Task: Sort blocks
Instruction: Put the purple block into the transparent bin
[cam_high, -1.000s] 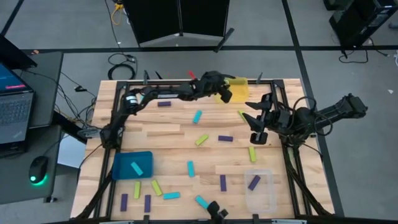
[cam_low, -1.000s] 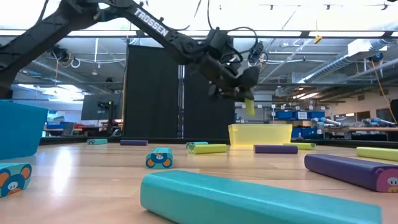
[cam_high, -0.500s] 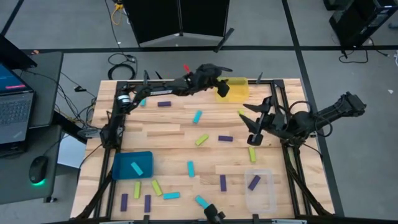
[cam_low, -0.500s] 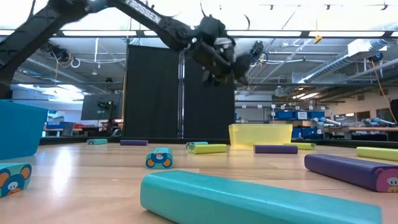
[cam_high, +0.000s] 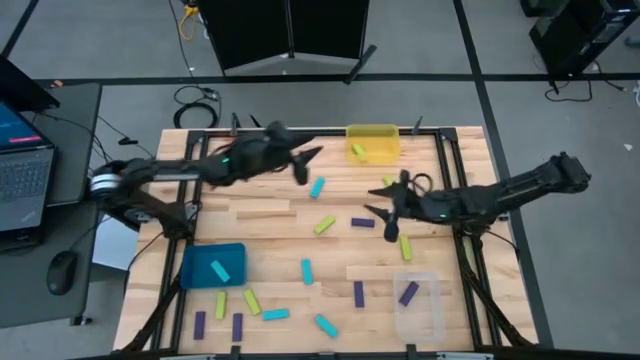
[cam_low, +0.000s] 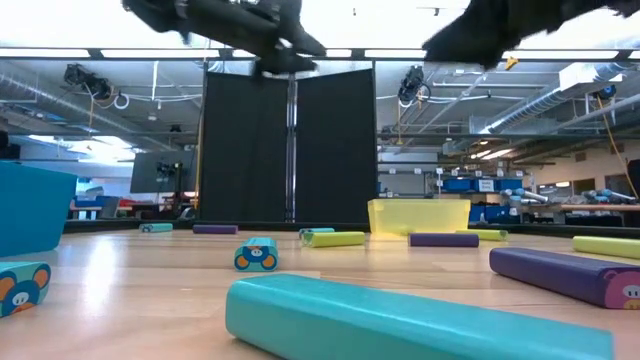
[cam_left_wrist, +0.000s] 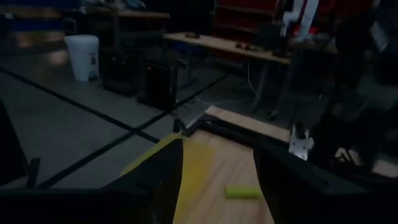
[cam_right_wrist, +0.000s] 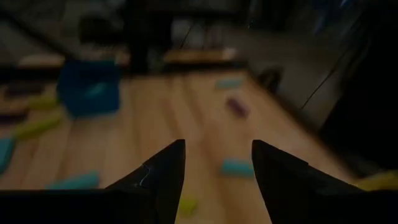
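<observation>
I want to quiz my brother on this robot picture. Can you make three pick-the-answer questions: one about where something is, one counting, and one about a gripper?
1. Which bin holds a purple block?
A teal
B yellow
C clear

2. How many blocks lie in the teal bin?
A none
B one
C three

3. The left gripper is:
A open and empty
B shut on a block
C shut on a bin

Answers:
1 C: the purple block lies inside the clear bin.
2 B: a single cyan block lies there.
3 A: its fingers stand apart with nothing between them.
</observation>
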